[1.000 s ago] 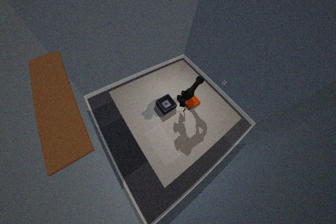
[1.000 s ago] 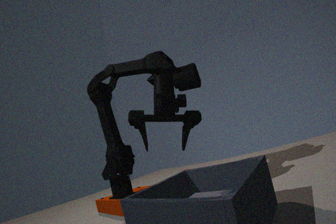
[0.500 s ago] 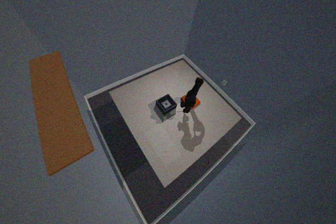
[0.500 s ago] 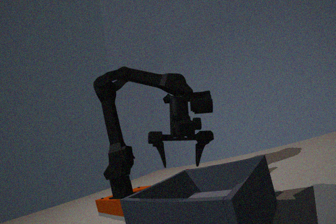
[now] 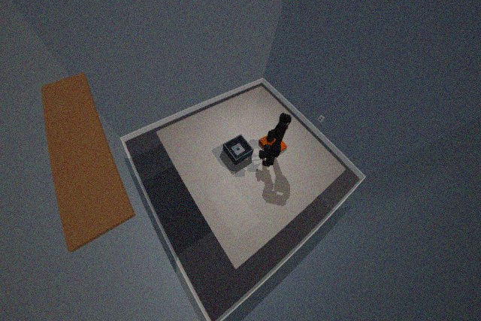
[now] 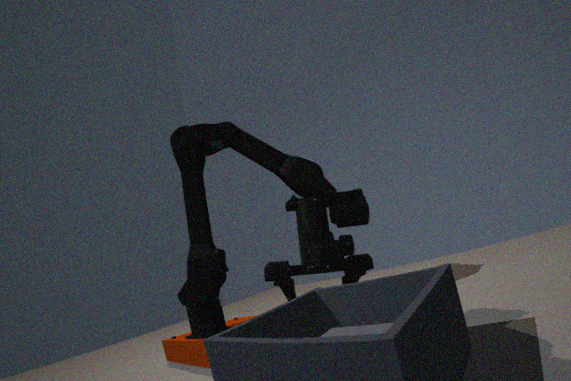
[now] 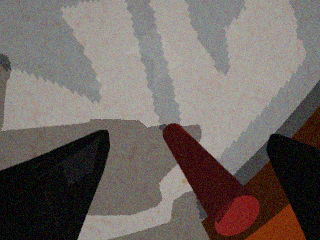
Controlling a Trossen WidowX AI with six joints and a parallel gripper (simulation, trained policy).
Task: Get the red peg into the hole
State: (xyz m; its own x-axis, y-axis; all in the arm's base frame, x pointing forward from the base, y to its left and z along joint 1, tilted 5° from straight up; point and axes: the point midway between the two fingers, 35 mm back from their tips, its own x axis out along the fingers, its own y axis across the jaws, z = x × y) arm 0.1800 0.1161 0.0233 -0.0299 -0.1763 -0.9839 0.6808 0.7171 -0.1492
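Observation:
The red peg (image 7: 202, 172) appears upright in the wrist view, its bright round end toward the camera. My gripper (image 7: 191, 140) (image 6: 317, 285) is wide open above the table. In the wrist view the peg shows between the two black fingers, nearer the right one, touching neither. In the exterior view the gripper hangs behind the open box (image 5: 241, 159) (image 6: 304, 360), whose rim hides one fingertip and the peg. The pale plate (image 5: 234, 147) (image 6: 359, 331) lies at the box's bottom, with a small dark hole in the top view.
The orange arm base (image 5: 282, 147) (image 6: 184, 352) (image 7: 275, 227) is close beside the gripper and peg. The box walls rise on the gripper's other side. Arm shadows fall across the pale table top (image 5: 233, 208). A separate brown board (image 5: 83, 162) is far left.

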